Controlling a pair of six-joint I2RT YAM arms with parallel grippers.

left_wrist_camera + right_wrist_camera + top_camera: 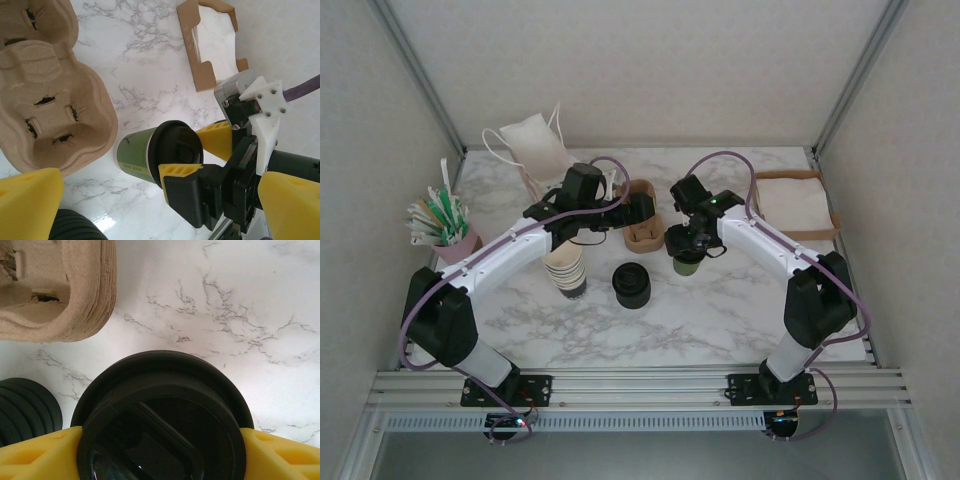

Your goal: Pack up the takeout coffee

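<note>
**Top view.** Left gripper (pixel 646 208) — fingers wide apart, holding nothing, over the carrier (pixel 642 238). Right gripper (pixel 687 248) — clamped on the coffee (pixel 686 264), just right of the carrier and in none of its wells. I cannot tell whether its base rests on the table (pixel 720 310). Lid stack (pixel 631 285) and cup stack (pixel 566 268) stand nearer my bases.

**Left wrist.** My yellow pads (pixel 30 200) sit at the lower corners, far apart. The coffee's green wall and black lid lie beside the carrier's rim. My right fingers (pixel 216 140) grip the lid from both sides. Napkin tray (pixel 191 50) beyond.

**Right wrist.** The black lid sits between my pads (pixel 35 455), both touching its rim. Carrier upper left, lid stack lower left.
</note>
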